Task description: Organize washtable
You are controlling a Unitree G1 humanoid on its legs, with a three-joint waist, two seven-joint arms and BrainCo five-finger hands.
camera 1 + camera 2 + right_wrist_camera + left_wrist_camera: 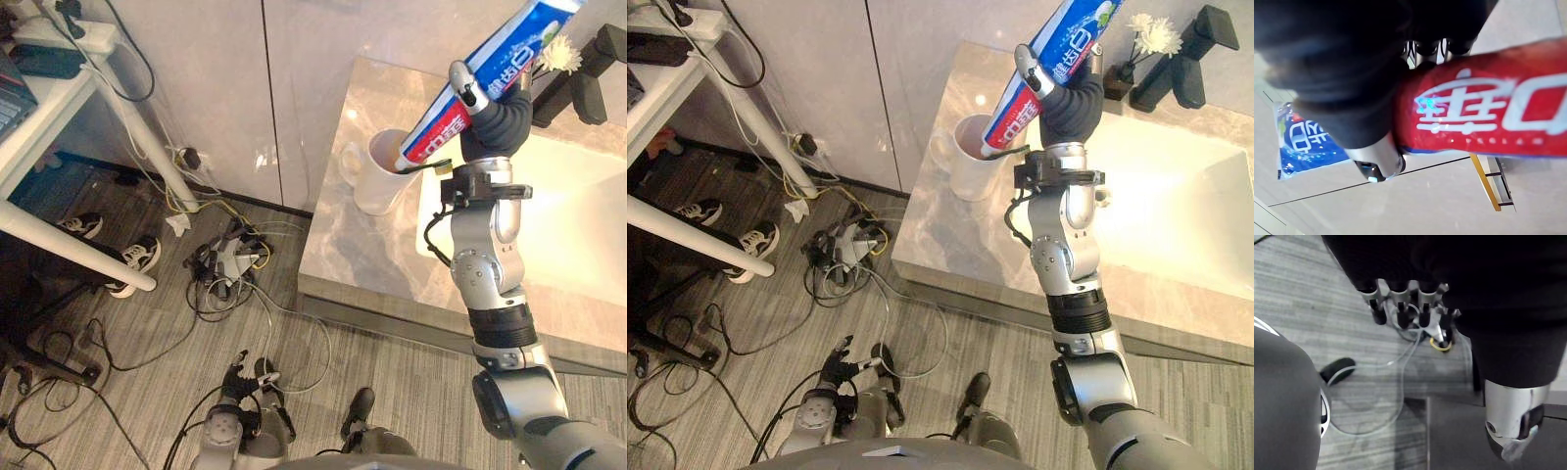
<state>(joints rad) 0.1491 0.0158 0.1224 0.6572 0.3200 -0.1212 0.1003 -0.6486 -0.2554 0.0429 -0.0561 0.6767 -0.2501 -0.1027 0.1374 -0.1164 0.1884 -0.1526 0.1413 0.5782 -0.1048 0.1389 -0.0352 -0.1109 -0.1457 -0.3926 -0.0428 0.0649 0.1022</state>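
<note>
A red, white and blue toothpaste tube slants up from a white mug that stands on the marble washtable. The tube's red lower end sits at the mug's mouth. My right hand is shut on the tube's middle, above and to the right of the mug. In the right wrist view the red part of the tube lies across the hand, with fingers curled behind it. A thin dark item leans over the mug's rim. My left hand hangs low over the floor, fingers relaxed and holding nothing.
A pale sink basin lies right of the mug, with a black faucet and a small vase of white flowers behind it. Left of the washtable are a white desk, tangled cables and a person's shoes.
</note>
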